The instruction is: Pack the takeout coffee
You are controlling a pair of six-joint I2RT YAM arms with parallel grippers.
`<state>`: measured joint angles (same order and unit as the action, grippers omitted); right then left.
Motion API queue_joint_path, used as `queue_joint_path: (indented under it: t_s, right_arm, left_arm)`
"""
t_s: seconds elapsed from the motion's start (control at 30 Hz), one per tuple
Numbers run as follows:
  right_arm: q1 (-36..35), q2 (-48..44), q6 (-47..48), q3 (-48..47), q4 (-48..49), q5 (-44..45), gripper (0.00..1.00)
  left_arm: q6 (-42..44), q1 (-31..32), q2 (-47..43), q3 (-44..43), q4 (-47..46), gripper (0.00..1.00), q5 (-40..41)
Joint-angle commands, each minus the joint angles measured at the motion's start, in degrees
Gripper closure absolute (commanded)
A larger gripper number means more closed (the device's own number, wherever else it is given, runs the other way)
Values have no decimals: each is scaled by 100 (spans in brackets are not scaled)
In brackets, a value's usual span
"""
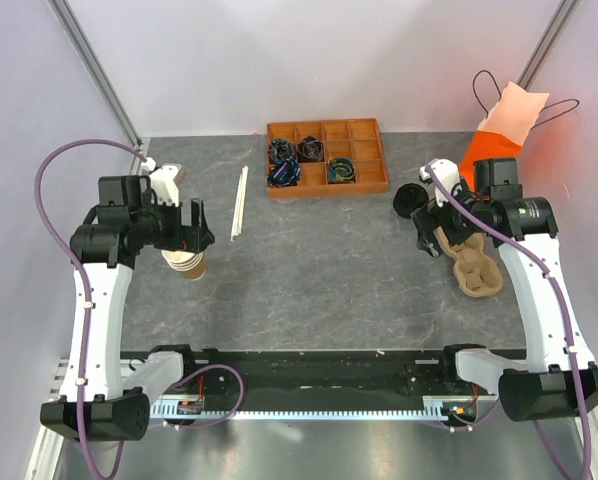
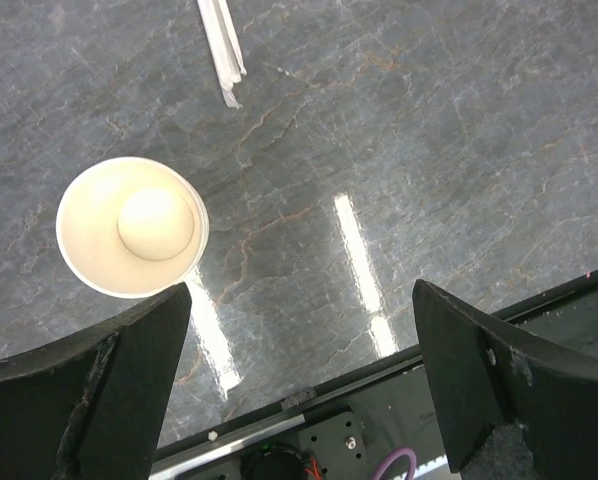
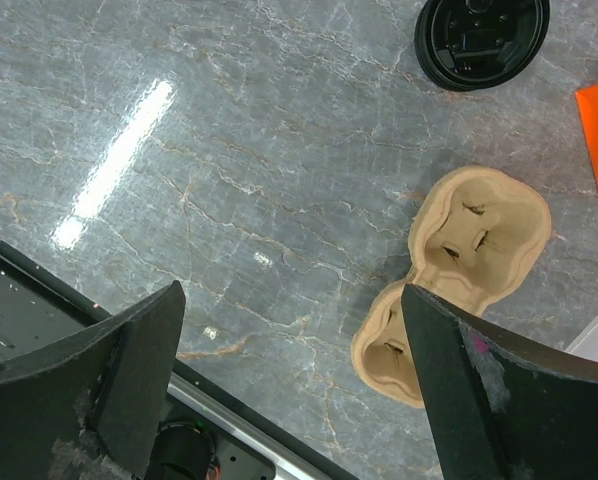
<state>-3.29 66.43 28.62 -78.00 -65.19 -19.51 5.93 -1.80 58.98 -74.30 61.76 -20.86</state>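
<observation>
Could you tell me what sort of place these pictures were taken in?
Probably a lab test cell staged as a coffee-packing bench: two arms bolted to a stone-look table inside plain white walls, with paper cups, a pulp carrier and a black lid laid out.

1. This is a robot lab cell: plain white walls [image 1: 279,60] meet at bare metal posts [image 1: 99,70], closing in one work area.
2. A left arm [image 1: 91,300] and a right arm [image 1: 547,300], both white, are bolted at the near edge of a grey stone-patterned tabletop [image 1: 329,270].
3. Purple cables [image 1: 39,185] loop loose from the arms.
4. A slotted cable rail [image 1: 319,408] with exposed wiring runs between their bases.
</observation>
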Motion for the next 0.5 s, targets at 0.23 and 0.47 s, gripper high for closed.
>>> queue_joint_path:
  t_s: [0.23,0.47]
  right_arm:
    - [-295,897,-67,-260,226,306,2]
    - [-734,1258,-296,-198,305,334,2]
  left_arm:
    - [916,-57,588,-779,776,0,416]
    - [2007,-277,685,-568,1119,0,346]
